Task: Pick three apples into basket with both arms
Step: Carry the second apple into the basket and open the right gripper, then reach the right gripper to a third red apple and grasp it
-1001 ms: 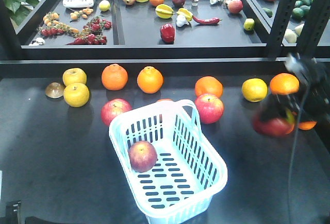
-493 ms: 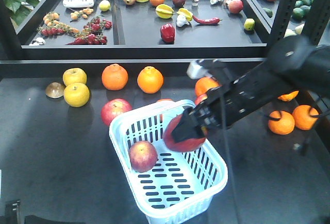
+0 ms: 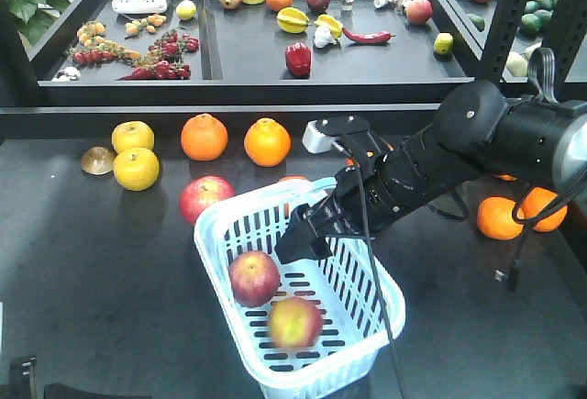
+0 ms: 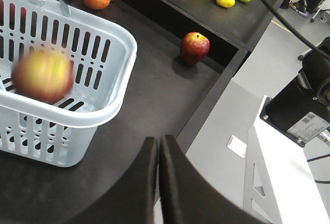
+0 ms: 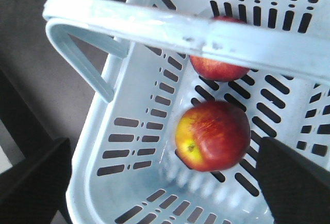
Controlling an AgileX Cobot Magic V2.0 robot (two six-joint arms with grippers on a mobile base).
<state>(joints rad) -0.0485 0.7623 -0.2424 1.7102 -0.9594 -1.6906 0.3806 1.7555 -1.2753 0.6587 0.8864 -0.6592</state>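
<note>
R gripper (image 3: 299, 239) jaws spread, empty; two apples (image 5: 213, 135) sit in basket (image 5: 144, 193) right beneath, so I'd call the drop step done. L gripper (image 4: 158, 144) jaws pressed together; next you open it, reach 3rd apple (image 4: 195, 48) ahead.

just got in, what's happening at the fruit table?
The right gripper hangs open over the basket, holding nothing. Two apples lie inside, the nearer one blurred, likely in motion. Another red apple sits on the table beside the basket. The left gripper is shut and empty.
</note>
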